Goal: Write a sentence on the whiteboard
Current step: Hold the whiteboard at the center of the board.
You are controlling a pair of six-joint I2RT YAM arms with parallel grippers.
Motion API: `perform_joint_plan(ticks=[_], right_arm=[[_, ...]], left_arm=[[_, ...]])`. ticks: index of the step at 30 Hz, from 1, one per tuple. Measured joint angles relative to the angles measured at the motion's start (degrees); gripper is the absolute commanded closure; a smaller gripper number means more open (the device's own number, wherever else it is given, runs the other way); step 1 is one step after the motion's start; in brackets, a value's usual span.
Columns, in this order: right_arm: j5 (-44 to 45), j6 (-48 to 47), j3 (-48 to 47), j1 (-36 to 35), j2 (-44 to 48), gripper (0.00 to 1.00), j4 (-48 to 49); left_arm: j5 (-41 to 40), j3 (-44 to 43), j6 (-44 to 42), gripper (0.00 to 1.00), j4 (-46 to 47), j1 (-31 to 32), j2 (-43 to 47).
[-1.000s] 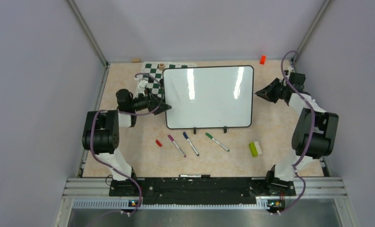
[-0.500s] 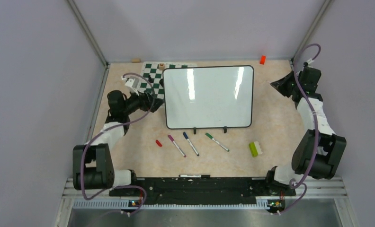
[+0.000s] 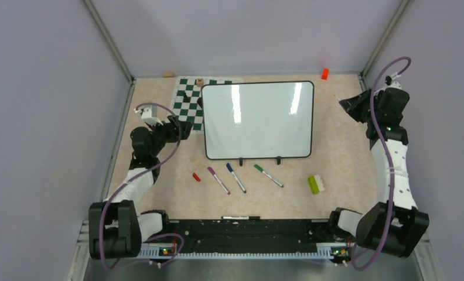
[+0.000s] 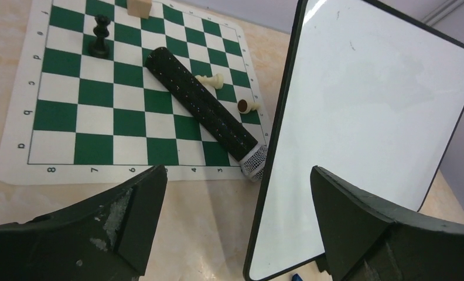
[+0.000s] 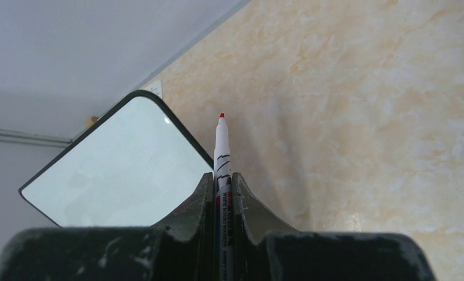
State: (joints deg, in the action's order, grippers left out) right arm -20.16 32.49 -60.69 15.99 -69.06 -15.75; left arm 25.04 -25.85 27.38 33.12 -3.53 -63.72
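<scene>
1. We see the whiteboard (image 3: 258,120) propped on its feet mid-table, glossy face white, just right of the chess mat (image 3: 188,99).
2. Left gripper (image 4: 236,171) hangs by the board's left edge, jaws spread wide!
3. Right gripper (image 5: 221,178) sits off the board's right edge, not touching it, clamped tight on a red-tipped marker (image 5: 221,146).
4. In front of the board lie a purple marker (image 3: 218,180), a blue marker (image 3: 236,177) and a green marker (image 3: 269,175).

Lab cell, grey walls (image 3: 42,117), aluminium frame (image 3: 108,40)
</scene>
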Motion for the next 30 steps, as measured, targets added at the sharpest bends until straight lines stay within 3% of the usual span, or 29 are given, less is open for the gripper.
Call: perform_joint_plan(ticks=[1, 4, 5, 6, 7, 8, 13, 30], right_arm=[[0.07, -0.15, 0.70, -0.13, 1.75, 1.00, -0.46], [0.96, -0.42, 2.27, -1.16, 6.21, 1.00, -1.29], [1.25, -0.50, 2.69, -1.77, 7.56, 1.00, -1.66], [1.53, -0.55, 2.95, -2.82, 8.72, 1.00, -2.01], [1.70, -0.59, 2.95, -3.98, 9.38, 1.00, -2.36], [1.84, -0.76, 2.95, -5.29, 9.84, 1.00, -2.56], [1.86, -1.07, 4.44, -10.16, 11.98, 1.00, -3.74], [1.49, -6.67, 4.76, -10.54, 19.47, 1.00, -12.79]], left_arm=[[0.92, -0.35, 0.00, 0.04, -0.09, 0.00, -1.33], [4.92, -1.77, -0.46, 0.28, 0.50, -0.04, -5.07], [7.17, -2.29, -0.83, 0.27, 1.31, -0.09, -6.60], [9.27, -2.93, -1.16, 0.10, 2.23, -0.09, -8.11], [11.23, -3.72, -1.55, 0.02, 2.89, -0.09, -9.73], [13.75, -5.07, -1.73, 0.01, 3.48, -0.09, -11.89], [20.70, -6.91, -1.51, 0.01, 9.49, -0.09, -19.56], [32.57, -9.84, -1.97, 0.01, 16.79, 1.07, -31.87]])
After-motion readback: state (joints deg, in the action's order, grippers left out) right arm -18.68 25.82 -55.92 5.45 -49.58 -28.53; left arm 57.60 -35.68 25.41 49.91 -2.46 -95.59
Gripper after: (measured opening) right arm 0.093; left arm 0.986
